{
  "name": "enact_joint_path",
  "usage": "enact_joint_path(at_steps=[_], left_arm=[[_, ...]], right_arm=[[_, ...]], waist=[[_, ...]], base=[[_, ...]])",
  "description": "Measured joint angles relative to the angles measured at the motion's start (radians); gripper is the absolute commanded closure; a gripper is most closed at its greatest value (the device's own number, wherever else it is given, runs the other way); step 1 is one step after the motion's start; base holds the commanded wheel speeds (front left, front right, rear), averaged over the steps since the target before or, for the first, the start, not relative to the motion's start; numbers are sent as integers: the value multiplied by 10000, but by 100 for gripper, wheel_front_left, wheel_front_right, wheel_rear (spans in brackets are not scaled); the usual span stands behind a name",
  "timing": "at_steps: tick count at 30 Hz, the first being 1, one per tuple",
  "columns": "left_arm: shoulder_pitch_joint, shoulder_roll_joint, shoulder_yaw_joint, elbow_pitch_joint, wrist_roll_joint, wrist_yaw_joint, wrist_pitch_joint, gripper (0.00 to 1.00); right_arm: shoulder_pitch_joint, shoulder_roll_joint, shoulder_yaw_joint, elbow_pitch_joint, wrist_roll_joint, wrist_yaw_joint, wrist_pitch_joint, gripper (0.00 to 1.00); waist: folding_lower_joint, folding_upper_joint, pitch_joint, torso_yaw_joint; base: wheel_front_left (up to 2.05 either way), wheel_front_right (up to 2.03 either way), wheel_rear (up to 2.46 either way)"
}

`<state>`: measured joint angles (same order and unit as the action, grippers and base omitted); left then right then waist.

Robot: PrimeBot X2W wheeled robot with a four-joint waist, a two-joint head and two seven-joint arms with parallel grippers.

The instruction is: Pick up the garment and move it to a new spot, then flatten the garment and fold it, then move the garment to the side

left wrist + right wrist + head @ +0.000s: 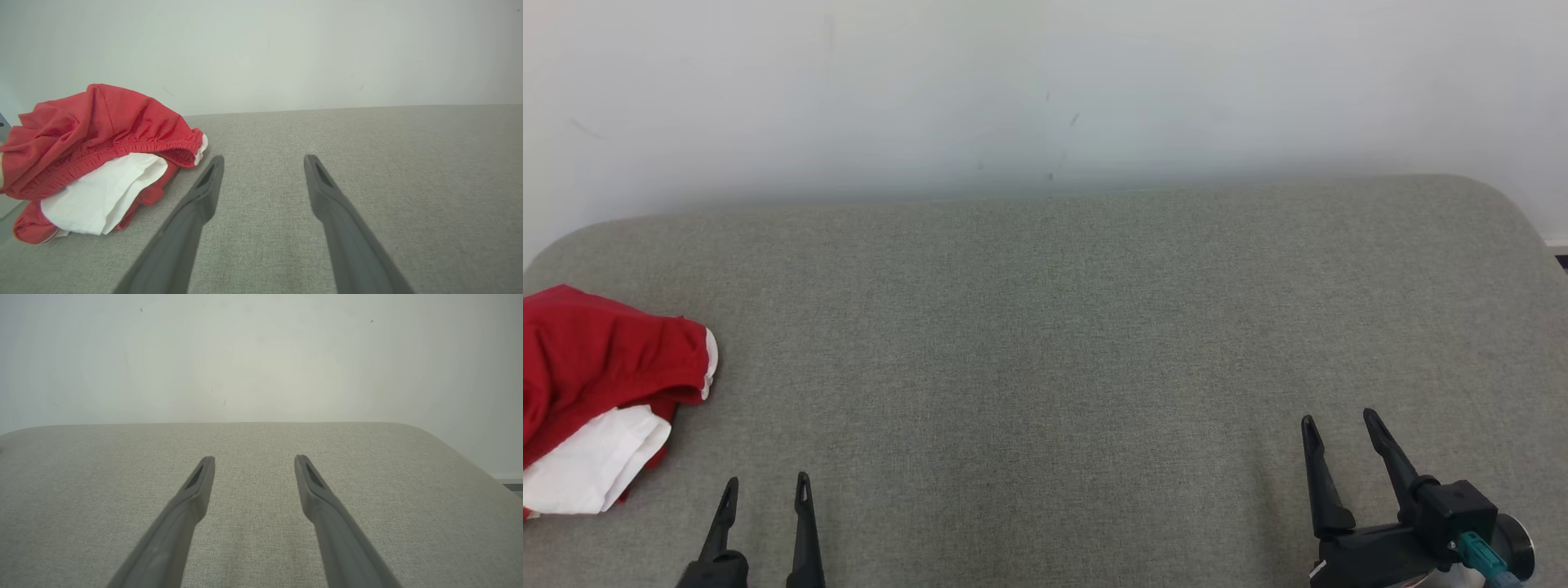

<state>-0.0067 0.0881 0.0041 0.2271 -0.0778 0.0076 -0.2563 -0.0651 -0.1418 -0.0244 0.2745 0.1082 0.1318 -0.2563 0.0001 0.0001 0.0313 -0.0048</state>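
Observation:
The garment (596,367) is a crumpled red piece with a white lining, lying in a heap at the far left edge of the grey fabric surface (1054,343). In the left wrist view the garment (94,134) shows its gathered elastic hem and a white fold underneath. My left gripper (766,485) stands open just right of the heap, apart from it, nothing between its fingers (208,183). My right gripper (1339,420) hovers open near the lower right, far from the garment, its fingers (200,482) over bare fabric.
The grey padded surface has rounded far corners and ends against a pale wall (1045,90). Its right edge (470,457) drops off beside my right gripper. Broad open fabric lies between the two grippers.

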Motion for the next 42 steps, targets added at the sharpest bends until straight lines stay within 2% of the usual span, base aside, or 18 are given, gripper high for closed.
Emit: enact_joint_path(at_steps=[10,18,32,42], left_arm=[[12,-201,362,180,167,-598,-63,0],[11,-263,464,194,247,-874,-63,0],[-9,-332,527,247,359,-970,-63,0],[-93,-353,454,330,428,-957,-63,0]], right_arm=[[3,4,-6,19,-46,0,-79,0],[2,2,-2,21,-44,0,-79,0],[36,-27,56,-13,-46,0,-79,0],[103,-46,190,-142,-15,0,-79,0]], waist=[[0,0,9,-49],[0,-1,23,-101],[0,-1,44,-51],[0,0,130,593]], base=[[0,0,0],[0,0,0],[0,0,0],[0,0,0]])
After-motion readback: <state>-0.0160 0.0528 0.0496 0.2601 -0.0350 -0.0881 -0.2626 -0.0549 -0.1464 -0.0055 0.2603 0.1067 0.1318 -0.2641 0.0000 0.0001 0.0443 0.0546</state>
